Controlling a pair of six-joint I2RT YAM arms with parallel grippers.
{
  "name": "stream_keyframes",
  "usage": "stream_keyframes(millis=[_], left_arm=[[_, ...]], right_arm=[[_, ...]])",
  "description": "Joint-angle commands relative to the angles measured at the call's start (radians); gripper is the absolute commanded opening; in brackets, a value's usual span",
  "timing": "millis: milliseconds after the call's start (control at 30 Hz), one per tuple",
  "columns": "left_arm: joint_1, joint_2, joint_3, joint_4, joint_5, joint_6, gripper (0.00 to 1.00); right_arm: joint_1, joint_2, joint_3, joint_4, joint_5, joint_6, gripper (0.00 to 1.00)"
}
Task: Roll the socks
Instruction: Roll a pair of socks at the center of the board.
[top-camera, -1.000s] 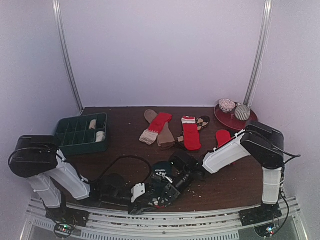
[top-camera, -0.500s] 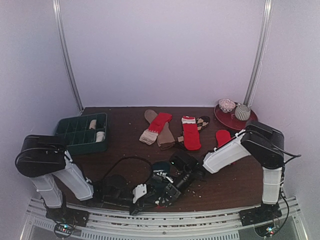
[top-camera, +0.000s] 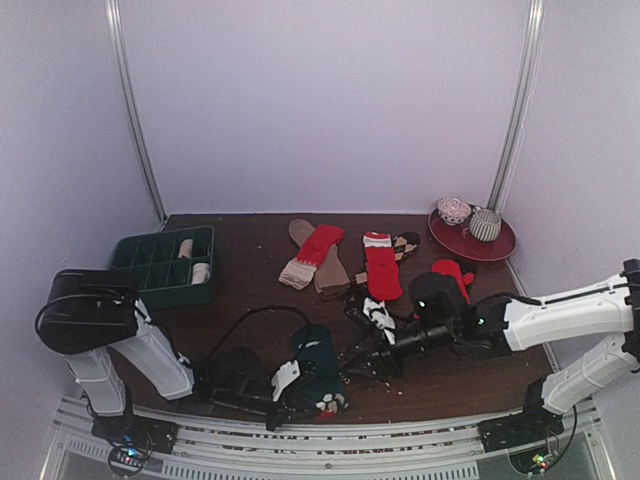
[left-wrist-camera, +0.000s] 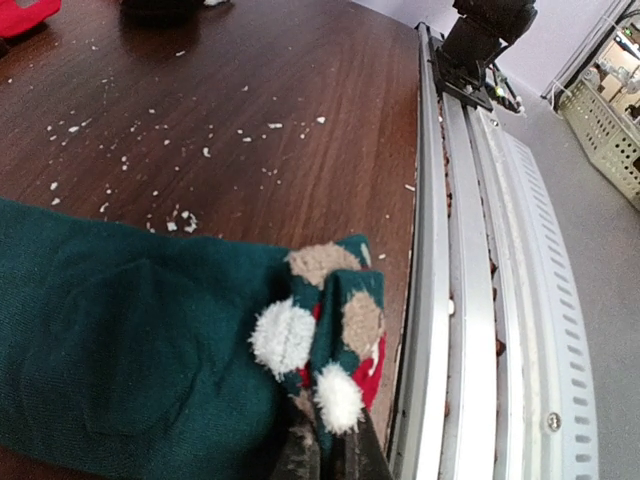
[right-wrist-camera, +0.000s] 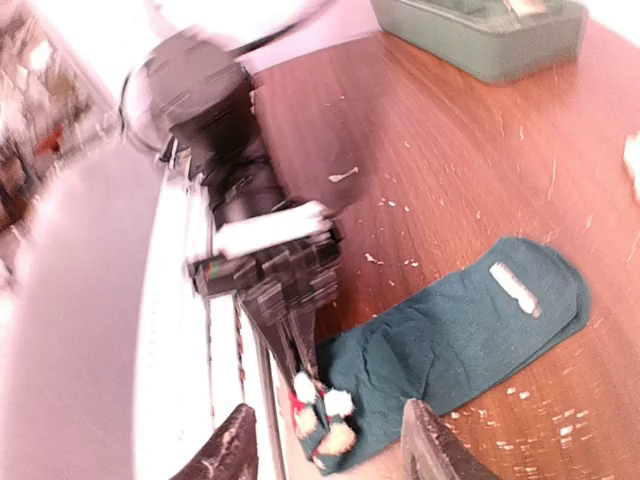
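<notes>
Sock rolling part done — teal sock (left-wrist-camera: 130, 330) lay flat.
Left gripper (left-wrist-camera: 325, 455) pinched its cuff; right gripper (right-wrist-camera: 328, 445) stood spread, empty. Rolls (top-camera: 188, 248) sat in tray (top-camera: 130, 292) — other socks (top-camera: 382, 270) unrolled.

Sock: a dark teal sock (left-wrist-camera: 120, 340) lies on the table (left-wrist-camera: 250, 90), filling the lower left of my view.
Cuff: bunched up, with beige dots, a patch of red and two white pom-poms (left-wrist-camera: 283, 337).
Grip: my left gripper (left-wrist-camera: 330, 460) is pinched tight on that cuff at the bottom edge.
Tabletop: dark brown wood, strewn with white crumbs (left-wrist-camera: 185, 215).
Edge: a silver rail (left-wrist-camera: 470, 300) runs along the table's side, just right of the cuff.
</notes>
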Motion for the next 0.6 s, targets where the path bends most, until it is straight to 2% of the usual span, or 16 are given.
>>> stream_keyframes(millis=[0, 200, 567], left_arm=[[0.025, 0.085, -0.026, -0.245, 0.096, -0.111, 0.0], [0.064, 0.112, -0.029, -0.269, 0.167, -0.14, 0.0], [0.073, 0.143, -0.028, -0.278, 0.194, -0.141, 0.0]], right_arm=[[0.109, -0.062, -0.164, 0.14, 0.265, -0.36, 0.52], [0.177, 0.028, -0.167, 0.15, 0.344, -0.483, 0.52], [0.296, 0.2, -0.054, 0.09, 0.408, -0.561, 0.51]])
